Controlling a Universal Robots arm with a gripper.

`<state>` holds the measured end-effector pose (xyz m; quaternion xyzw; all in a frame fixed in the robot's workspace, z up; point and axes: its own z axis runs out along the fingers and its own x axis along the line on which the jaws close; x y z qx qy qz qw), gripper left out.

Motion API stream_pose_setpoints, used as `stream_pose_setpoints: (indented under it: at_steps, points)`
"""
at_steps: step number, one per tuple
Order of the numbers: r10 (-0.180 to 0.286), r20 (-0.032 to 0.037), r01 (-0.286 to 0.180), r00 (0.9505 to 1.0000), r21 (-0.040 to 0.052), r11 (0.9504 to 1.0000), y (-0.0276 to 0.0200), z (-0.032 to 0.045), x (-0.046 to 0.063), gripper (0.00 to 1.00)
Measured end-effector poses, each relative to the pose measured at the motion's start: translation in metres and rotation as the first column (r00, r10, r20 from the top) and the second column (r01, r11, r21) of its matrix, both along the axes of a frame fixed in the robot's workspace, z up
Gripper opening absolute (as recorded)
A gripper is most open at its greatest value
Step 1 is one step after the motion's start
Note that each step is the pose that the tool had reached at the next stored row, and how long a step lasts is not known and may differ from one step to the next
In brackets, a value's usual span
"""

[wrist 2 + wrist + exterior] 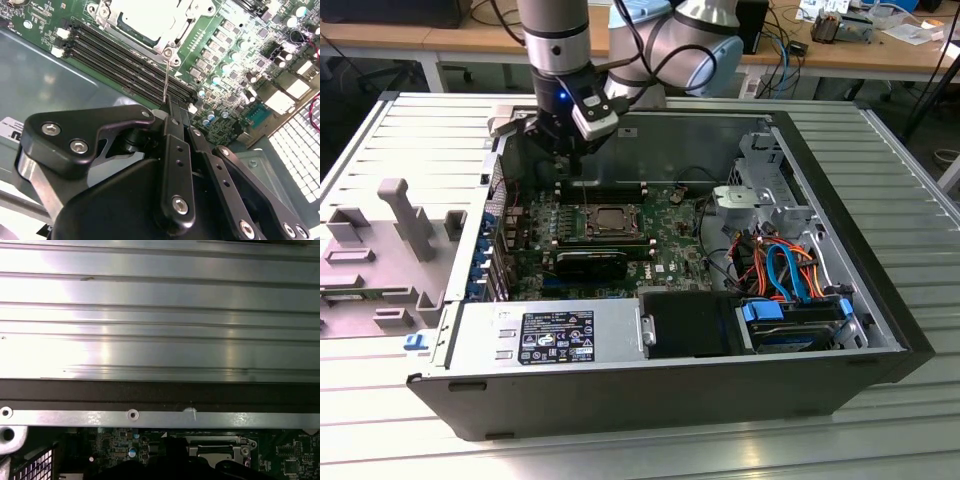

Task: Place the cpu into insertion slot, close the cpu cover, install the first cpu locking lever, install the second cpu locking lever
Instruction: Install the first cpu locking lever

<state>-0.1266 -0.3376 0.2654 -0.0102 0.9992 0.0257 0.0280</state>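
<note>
Open computer case lay on a ribbed metal table. Inside — green motherboard, black memory slots, power supply along the near wall, a drive with blue tabs, orange and blue cables. Grey moulded fixture sat at the exterior view's left — wooden desks behind.

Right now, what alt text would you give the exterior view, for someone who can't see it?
A robot arm's gripper reaches down into an open computer case lying on a metal table, just behind the cpu cover closed over the socket on the green motherboard. Coloured cables sit toward the exterior view's right.
</note>
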Motion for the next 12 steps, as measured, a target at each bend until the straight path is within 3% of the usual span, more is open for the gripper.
stream_pose_setpoints:
  at_steps: [12]
  points:
    - [0.003,-0.0007,-0.003,1.0,0.0002,1.0,0.0,-0.0051,0.0028,0.11]
